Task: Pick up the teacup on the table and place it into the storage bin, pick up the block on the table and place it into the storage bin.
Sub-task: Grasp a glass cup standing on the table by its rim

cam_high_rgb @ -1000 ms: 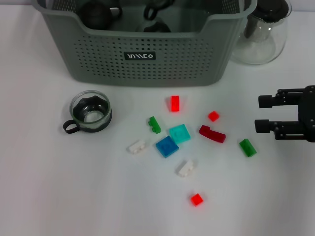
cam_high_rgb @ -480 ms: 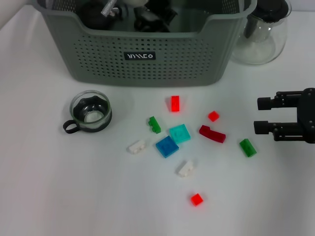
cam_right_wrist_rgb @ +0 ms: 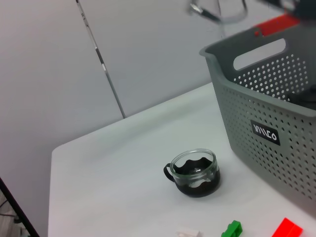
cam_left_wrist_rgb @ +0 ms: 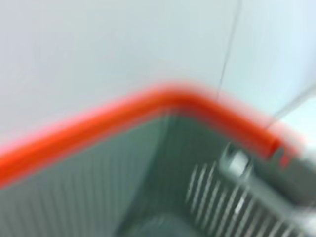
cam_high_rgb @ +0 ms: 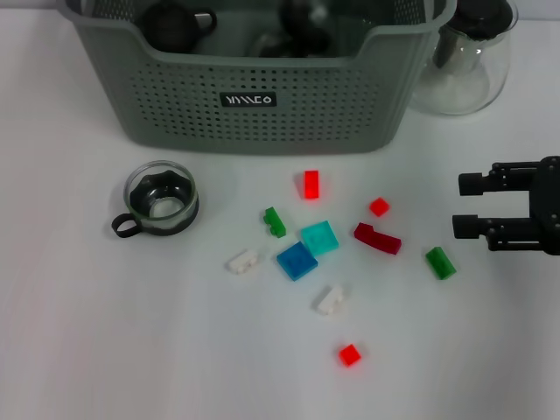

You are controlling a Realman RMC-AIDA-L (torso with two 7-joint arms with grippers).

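Observation:
The teacup, clear glass with a dark insert and a black handle, stands on the white table left of the blocks; it also shows in the right wrist view. Several small blocks lie mid-table, among them a red block, a blue block and a green block. The grey-green storage bin stands behind them, with dark cups inside. My right gripper is open and empty, right of the blocks. A blurred dark shape moves inside the bin. A blurred cable loop shows high above the bin's end.
A clear glass pitcher with a black lid stands right of the bin. The left wrist view shows a blurred red rim over grey-green ribbed plastic.
A dark shape near the middle inside the bin has shifted to the right. The right gripper, teacup and blocks have not moved.

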